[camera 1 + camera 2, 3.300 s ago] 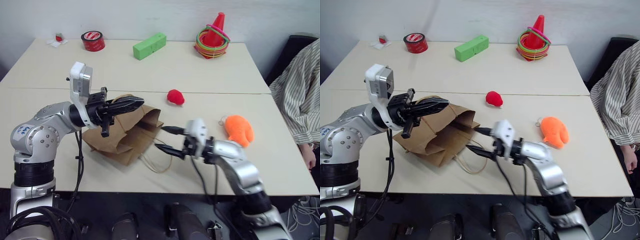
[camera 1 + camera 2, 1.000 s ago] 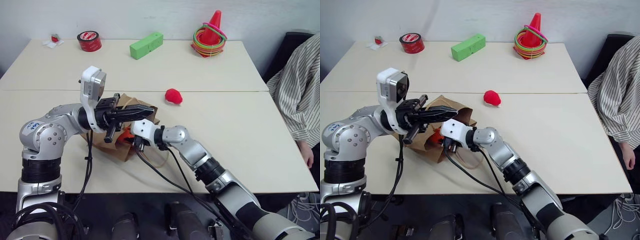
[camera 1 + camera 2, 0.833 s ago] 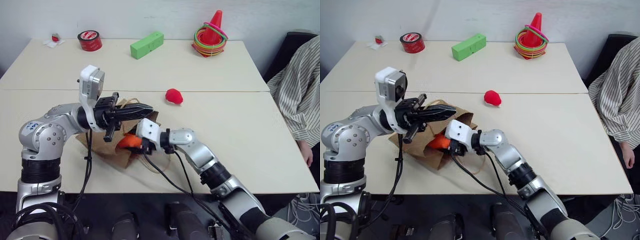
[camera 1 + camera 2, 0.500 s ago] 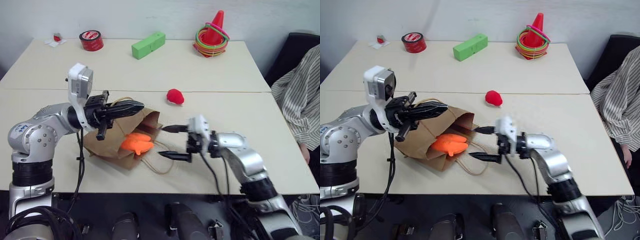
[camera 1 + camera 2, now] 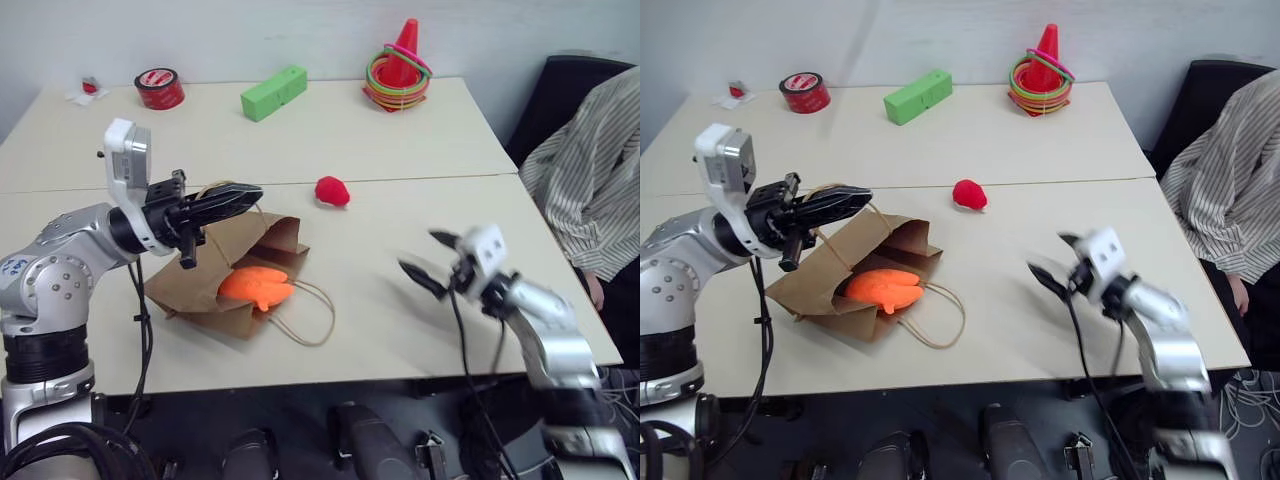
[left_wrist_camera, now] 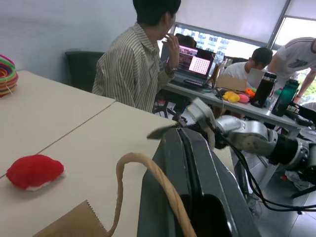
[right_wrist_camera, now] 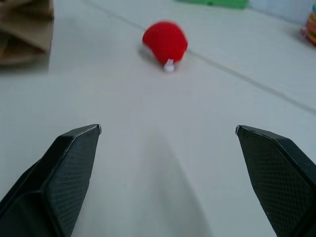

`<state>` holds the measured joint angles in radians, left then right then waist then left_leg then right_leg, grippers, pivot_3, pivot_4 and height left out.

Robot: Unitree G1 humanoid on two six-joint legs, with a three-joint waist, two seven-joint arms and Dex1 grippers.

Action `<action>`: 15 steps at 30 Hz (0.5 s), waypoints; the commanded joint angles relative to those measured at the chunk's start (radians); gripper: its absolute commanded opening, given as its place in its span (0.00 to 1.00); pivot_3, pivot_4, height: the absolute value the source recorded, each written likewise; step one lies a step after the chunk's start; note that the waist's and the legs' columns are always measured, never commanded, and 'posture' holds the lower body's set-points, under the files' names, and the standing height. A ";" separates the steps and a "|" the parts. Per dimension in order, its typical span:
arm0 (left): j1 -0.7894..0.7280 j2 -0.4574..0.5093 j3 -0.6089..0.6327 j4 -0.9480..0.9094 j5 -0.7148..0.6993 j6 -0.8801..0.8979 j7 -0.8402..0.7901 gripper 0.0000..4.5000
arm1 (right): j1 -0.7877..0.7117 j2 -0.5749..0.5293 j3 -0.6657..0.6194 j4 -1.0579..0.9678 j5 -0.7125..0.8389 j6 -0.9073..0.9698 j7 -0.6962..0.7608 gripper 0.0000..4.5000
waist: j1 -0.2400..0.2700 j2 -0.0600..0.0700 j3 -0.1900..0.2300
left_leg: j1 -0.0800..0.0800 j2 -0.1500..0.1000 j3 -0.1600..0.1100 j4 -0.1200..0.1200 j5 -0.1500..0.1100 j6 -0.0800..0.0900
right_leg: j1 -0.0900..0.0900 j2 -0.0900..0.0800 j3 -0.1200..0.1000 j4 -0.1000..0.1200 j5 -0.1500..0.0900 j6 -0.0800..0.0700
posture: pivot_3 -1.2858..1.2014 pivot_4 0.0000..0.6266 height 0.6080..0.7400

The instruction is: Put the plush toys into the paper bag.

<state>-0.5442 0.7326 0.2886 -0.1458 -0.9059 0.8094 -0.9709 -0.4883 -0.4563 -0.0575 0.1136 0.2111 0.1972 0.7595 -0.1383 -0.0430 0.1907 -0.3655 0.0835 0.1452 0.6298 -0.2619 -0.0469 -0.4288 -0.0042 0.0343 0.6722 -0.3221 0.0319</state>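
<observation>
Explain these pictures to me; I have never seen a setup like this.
This is a two-armed humanoid robot at a table. Two pictures come from cameras in its head, looking down over its arms; the other two come from cameras on each wrist. The left gripper is shut on a cord handle of the brown paper bag, holding its mouth up. An orange plush toy lies in the bag's mouth. The right gripper is open and holds nothing. A red plush toy lies on the table. Farther back are a green block, a tape roll and a cone with rings. A person sits alongside.
</observation>
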 commanded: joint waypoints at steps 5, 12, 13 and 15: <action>-0.014 0.017 0.001 -0.026 0.029 -0.050 0.003 0.00 | -0.534 0.155 0.133 0.620 -0.146 -0.023 -0.085 0.99 | 0.003 0.000 0.001 | -0.004 0.001 -0.001 -0.001 0.000 -0.001 | -0.005 0.001 -0.001 0.002 0.000 -0.002 | 0.52 0.24 1.00; 0.029 0.037 0.035 -0.070 0.021 -0.056 0.026 0.00 | -0.743 0.252 0.147 1.049 -0.232 -0.098 -0.198 0.79 | 0.002 0.000 0.001 | -0.013 0.002 0.003 0.000 -0.005 0.003 | -0.014 -0.004 0.000 -0.001 -0.002 0.000 | 0.52 0.24 1.00; 0.037 0.039 0.038 -0.078 0.020 -0.055 0.027 0.00 | -0.753 0.261 0.143 1.072 -0.235 -0.124 -0.200 0.71 | 0.001 0.000 0.001 | -0.014 0.002 0.003 0.000 -0.005 0.004 | -0.014 -0.004 0.000 -0.002 -0.002 0.000 | 0.52 0.24 1.00; 0.046 0.041 0.042 -0.087 0.017 -0.054 0.029 0.00 | -0.768 0.272 0.128 1.103 -0.231 -0.155 -0.209 0.55 | 0.001 0.000 0.001 | -0.015 0.002 0.003 0.001 -0.005 0.004 | -0.015 -0.004 0.000 -0.001 -0.002 0.001 | 0.52 0.24 1.00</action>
<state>-0.4970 0.7604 0.3004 -0.1891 -0.8711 0.7652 -0.9469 -1.2097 -0.1902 0.0996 1.2128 -0.0200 0.0861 0.5682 -0.1378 -0.0431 0.1915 -0.3807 0.0857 0.1479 0.6314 -0.2671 -0.0432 -0.4440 -0.0080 0.0343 0.6723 -0.3242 0.0325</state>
